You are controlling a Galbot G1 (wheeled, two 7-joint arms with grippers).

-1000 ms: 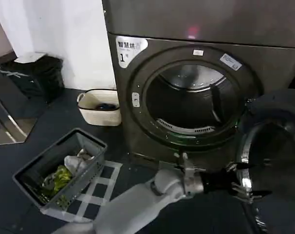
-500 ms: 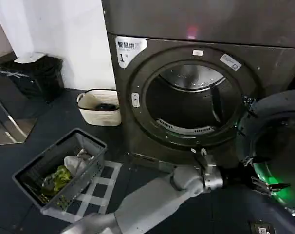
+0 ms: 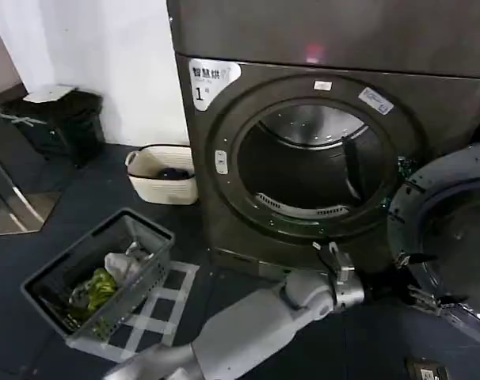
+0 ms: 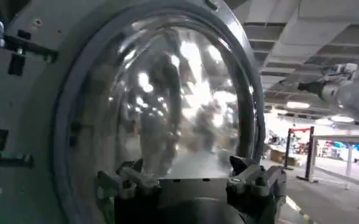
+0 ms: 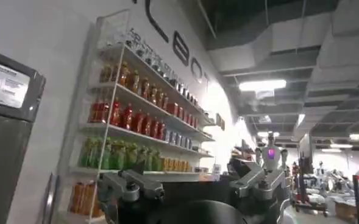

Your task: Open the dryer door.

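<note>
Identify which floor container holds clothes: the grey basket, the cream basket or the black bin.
The grey basket, nearest the camera on the checked mat: green and white laundry shows inside it.

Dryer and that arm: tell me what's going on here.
The left gripper reaches across to the dryer door, which stands swung wide open at the right of the dryer. Its fingers are spread at the door's inner side, gripping nothing. The drum mouth is exposed. The right gripper is open, away from the machine.

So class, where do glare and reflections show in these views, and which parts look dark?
Head view: the drum of the dryer is dim, steel glinting at its top. Left wrist view: bright reflected lights streak the glass of the dryer door. Right wrist view: a ceiling lamp glares.
</note>
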